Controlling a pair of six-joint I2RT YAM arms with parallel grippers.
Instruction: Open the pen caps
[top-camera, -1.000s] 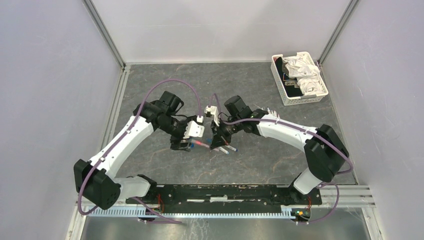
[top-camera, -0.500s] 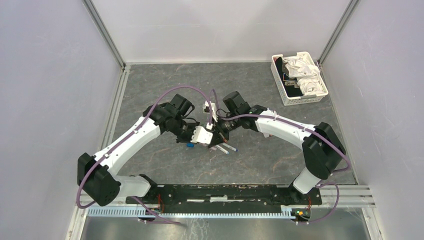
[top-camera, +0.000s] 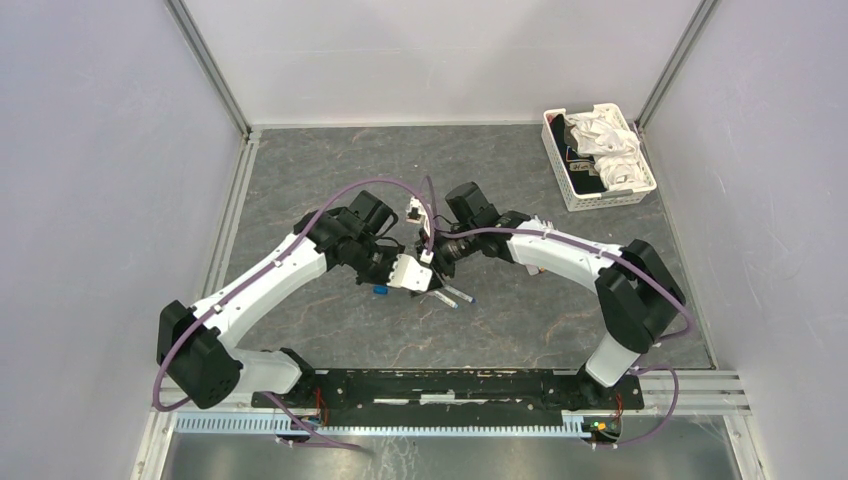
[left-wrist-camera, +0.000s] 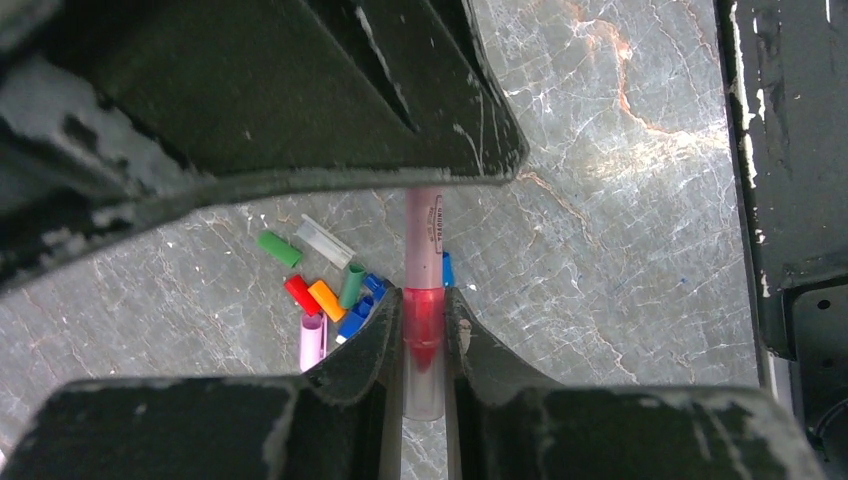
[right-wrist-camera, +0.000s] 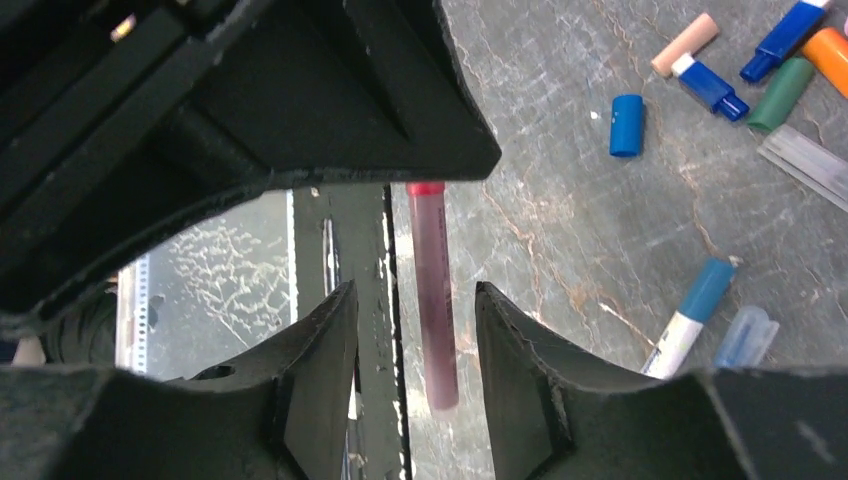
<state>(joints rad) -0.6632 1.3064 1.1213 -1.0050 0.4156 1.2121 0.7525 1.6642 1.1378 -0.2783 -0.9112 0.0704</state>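
A red pen (left-wrist-camera: 423, 232) with a pinkish barrel and a clear cap (left-wrist-camera: 424, 385) over its red tip hangs in the air between the two arms. My left gripper (left-wrist-camera: 424, 300) is shut on its capped end, both pads pressed against it. My right gripper (right-wrist-camera: 415, 295) stands open around the barrel (right-wrist-camera: 436, 300), with gaps on both sides. The grippers meet at mid-table (top-camera: 425, 265). Loose pen caps lie below on the table: green (left-wrist-camera: 279, 248), red (left-wrist-camera: 301, 294), orange (left-wrist-camera: 326, 300), pink (left-wrist-camera: 312, 340), blue (right-wrist-camera: 626, 125).
A blue-capped white pen (right-wrist-camera: 690, 318) and a clear cap (right-wrist-camera: 745, 335) lie near the right fingers, with two pens (top-camera: 455, 296) just right of the grippers. A white slotted basket (top-camera: 565, 175) holding cloth stands at the back right. Walls close in three sides.
My left gripper shut on the pen's capped end. My right gripper, shut on the barrel before, has opened around it.
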